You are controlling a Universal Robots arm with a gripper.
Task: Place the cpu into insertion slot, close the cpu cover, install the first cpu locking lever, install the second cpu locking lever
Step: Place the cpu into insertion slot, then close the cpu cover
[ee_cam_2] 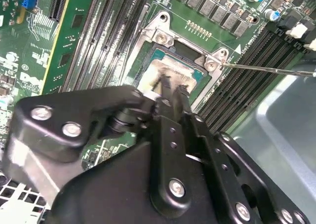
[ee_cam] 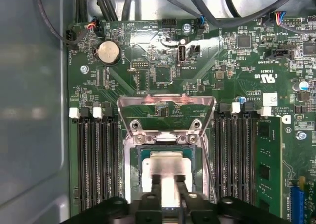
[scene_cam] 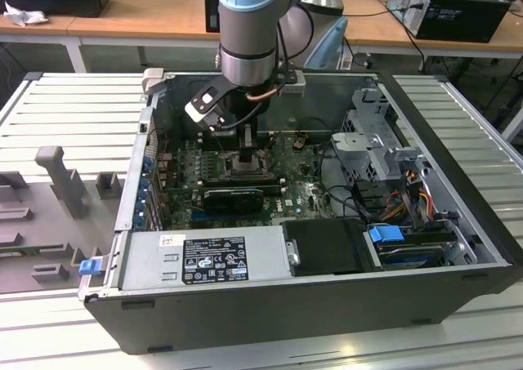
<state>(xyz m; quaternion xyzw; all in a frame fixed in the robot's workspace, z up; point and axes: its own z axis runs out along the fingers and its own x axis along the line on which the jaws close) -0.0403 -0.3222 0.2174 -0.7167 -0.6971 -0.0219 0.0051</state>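
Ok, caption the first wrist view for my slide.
Gripper over the cpu lying in the insertion slot, with the cpu cover open.

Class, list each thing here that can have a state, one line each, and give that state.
cpu, in the insertion slot, with the gripper at its top.
cpu cover, open, standing up behind the slot.
locking lever, unlatched, sticking out over the memory slots.
computer case, open, side panel off.
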